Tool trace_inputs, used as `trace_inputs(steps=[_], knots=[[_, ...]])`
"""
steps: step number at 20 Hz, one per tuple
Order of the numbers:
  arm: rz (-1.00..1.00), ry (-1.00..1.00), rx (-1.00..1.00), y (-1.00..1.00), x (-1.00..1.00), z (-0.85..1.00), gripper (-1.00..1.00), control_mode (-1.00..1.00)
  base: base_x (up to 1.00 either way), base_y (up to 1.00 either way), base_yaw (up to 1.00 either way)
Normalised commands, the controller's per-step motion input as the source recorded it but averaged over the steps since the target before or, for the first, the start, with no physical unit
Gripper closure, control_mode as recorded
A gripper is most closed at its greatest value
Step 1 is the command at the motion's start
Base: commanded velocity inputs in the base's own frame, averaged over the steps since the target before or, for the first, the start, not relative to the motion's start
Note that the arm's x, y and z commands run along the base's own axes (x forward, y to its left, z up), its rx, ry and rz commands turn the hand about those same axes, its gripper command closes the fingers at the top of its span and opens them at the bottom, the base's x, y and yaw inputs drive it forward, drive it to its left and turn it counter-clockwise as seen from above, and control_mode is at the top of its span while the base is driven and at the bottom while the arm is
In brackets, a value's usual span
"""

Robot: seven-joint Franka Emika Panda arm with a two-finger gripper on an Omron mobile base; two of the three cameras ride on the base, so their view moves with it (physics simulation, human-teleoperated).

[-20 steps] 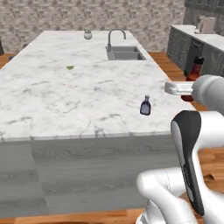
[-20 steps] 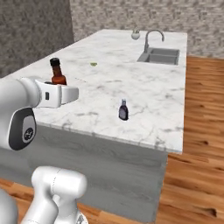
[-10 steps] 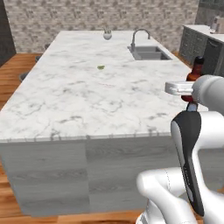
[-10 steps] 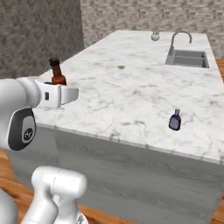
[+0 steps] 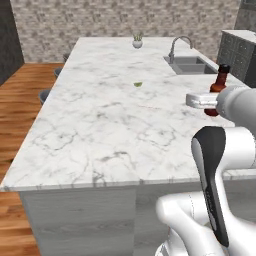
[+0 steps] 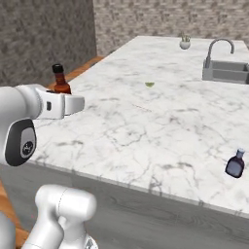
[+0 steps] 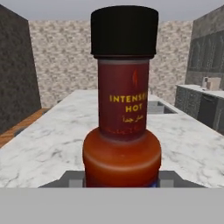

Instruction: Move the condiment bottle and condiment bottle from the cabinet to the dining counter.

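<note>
A red hot-sauce condiment bottle [image 7: 122,131] with a black cap stands upright in my gripper [image 5: 214,102], which is shut on its lower body. The bottle [image 5: 219,80] hangs above the right side of the marble dining counter [image 5: 110,125]. From the right base view, the bottle [image 6: 60,81] and the gripper [image 6: 63,99] sit over the counter's near left corner. A second, small dark condiment bottle [image 6: 235,164] stands on the counter [image 6: 146,126] near its front edge at the right. The cabinet is in view at the far right.
A sink [image 5: 187,64] with a faucet [image 6: 219,46] is set into the far right of the counter. A small potted plant [image 5: 137,43] stands at the far end and a green scrap [image 5: 138,84] lies mid-counter. Stools [image 5: 47,94] line the left side over wooden floor.
The whole picture has shifted as the base drove sideways along the counter; the small dark bottle now sits further right in view. The red bottle stays held in the gripper.
</note>
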Motion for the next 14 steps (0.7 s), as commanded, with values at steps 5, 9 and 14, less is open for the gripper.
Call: trace_inputs(steps=[5, 9, 14], knots=[[0.00, 0.00, 0.00, 0.00, 0.00, 0.00, 1.00, 1.00, 0.57, 0.00, 0.00], [0.00, 0.00, 0.00, 0.00, 0.00, 0.00, 1.00, 1.00, 0.55, 0.00, 0.00], [0.00, 0.00, 0.00, 0.00, 0.00, 0.00, 1.00, 1.00, 0.72, 0.01, 0.00]])
